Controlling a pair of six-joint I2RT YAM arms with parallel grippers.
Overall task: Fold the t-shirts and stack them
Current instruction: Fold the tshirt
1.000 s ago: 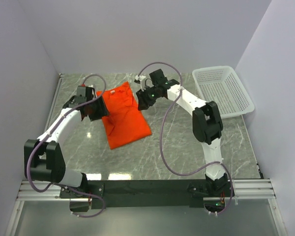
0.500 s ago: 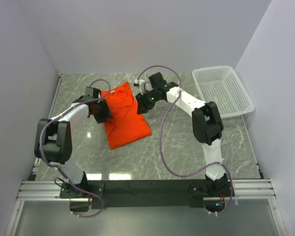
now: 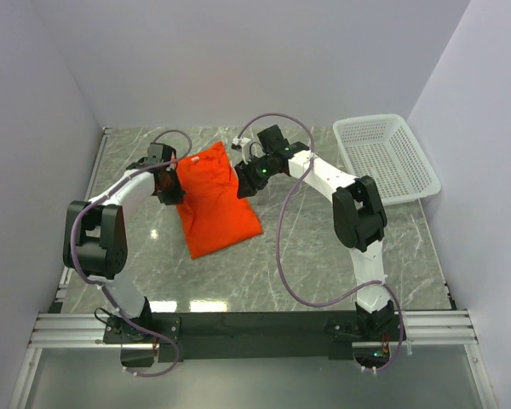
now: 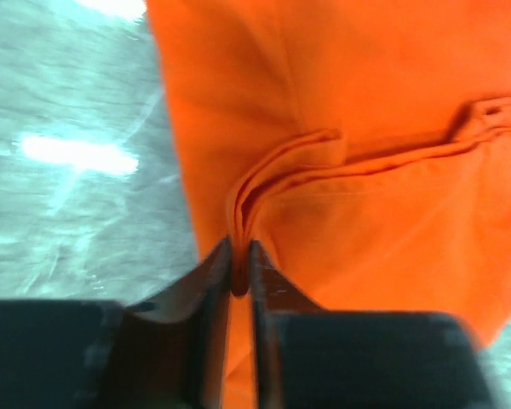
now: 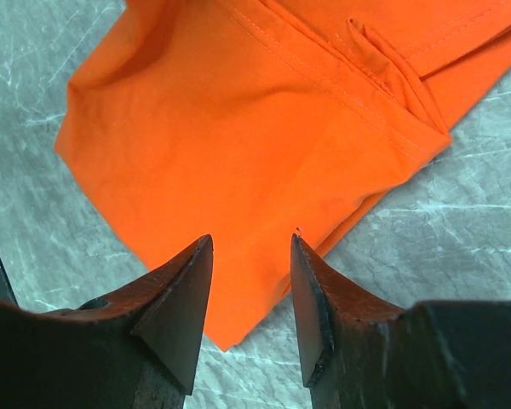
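An orange t-shirt (image 3: pixel 213 200) lies partly folded on the marble table, left of centre. My left gripper (image 3: pixel 172 189) is at its left edge and is shut on a pinched fold of the orange cloth (image 4: pixel 240 277). My right gripper (image 3: pixel 244 183) hovers over the shirt's right edge with its jaws open and empty; in the right wrist view the gripper (image 5: pixel 251 243) frames the folded orange t-shirt (image 5: pixel 238 136) and its hemmed corner. No other t-shirt is in view.
A white plastic basket (image 3: pixel 386 158) stands at the back right of the table (image 3: pixel 324 256). The grey walls close in on the left, back and right. The arm cables loop above the table behind the shirt.
My left gripper has moved down and in from the left to the shirt's left edge and pinched it. My right gripper has edged slightly left and stays open.
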